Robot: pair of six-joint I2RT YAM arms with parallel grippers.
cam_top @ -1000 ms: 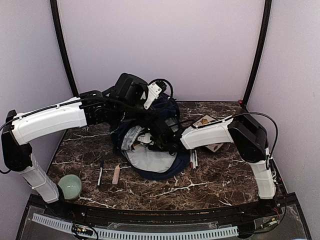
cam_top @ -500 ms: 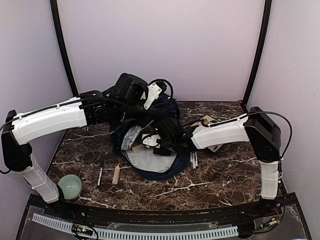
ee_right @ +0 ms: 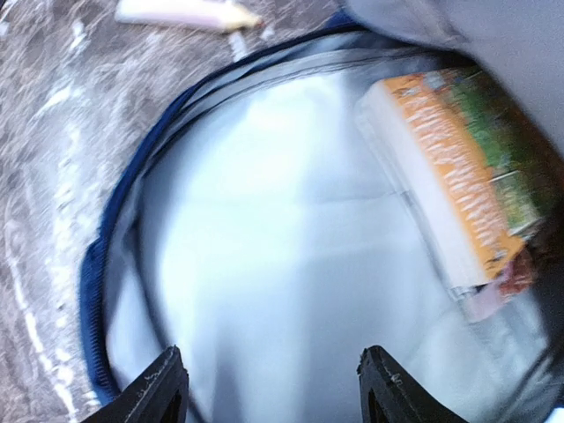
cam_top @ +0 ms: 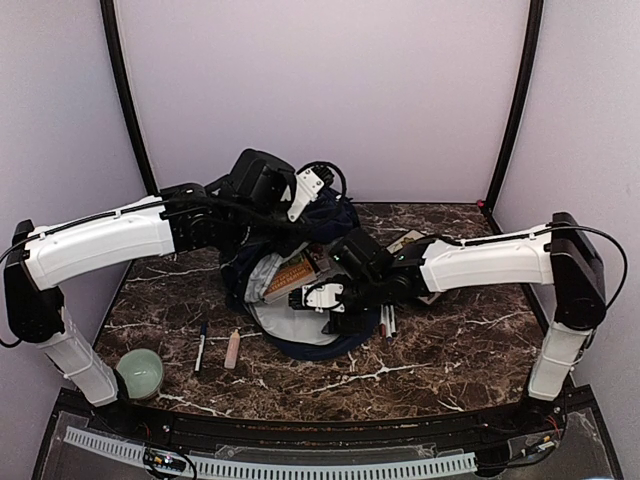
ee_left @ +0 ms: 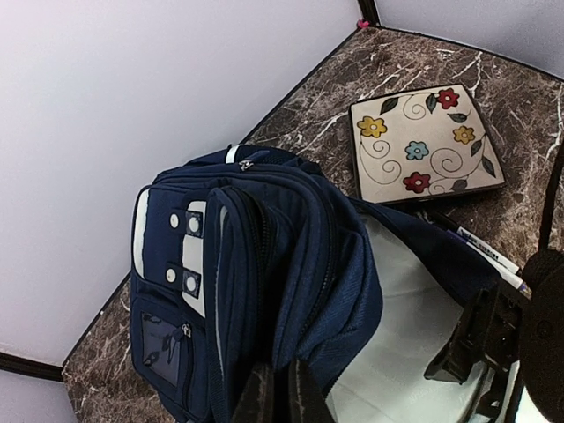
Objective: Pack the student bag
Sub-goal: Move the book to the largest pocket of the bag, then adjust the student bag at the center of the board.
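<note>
Student bag point(ee_left: 282, 264) is at the back middle of the marble table point(cam_top: 440, 360). Its mouth gapes toward the near edge and the pale grey lining point(cam_top: 300, 325) is spread flat in front. Tucked inside against the upper wall of the bag is an orange-covered book point(ee_right: 441, 159).

At the bag's top, the left arm comes in from the bag's left, its long white forearm stretched nearly level and its wrist bent down over the bag's back. The left gripper point(ee_left: 276, 398) is pinched tight on the navy fabric at the rim of the opening, holding that edge up.

The right arm stands tall to the right of the bag with its elbow high. Its forearm runs level toward the bag and the wrist dips over the open mouth. The right gripper point(ee_right: 278, 392) hangs just above the lining, fingers spread wide with nothing between them. That view is blurred.

Three pens point(cam_top: 387, 320) lie just beside the bag's right edge. Behind and right of the bag is a square flowered plate point(ee_left: 423, 145). Front-left of the bag are a dark marker point(cam_top: 201, 345) and a pink tube point(cam_top: 233, 348), side by side but apart. Farther front-left, well clear of the bag, is a green cup point(cam_top: 140, 372).
</note>
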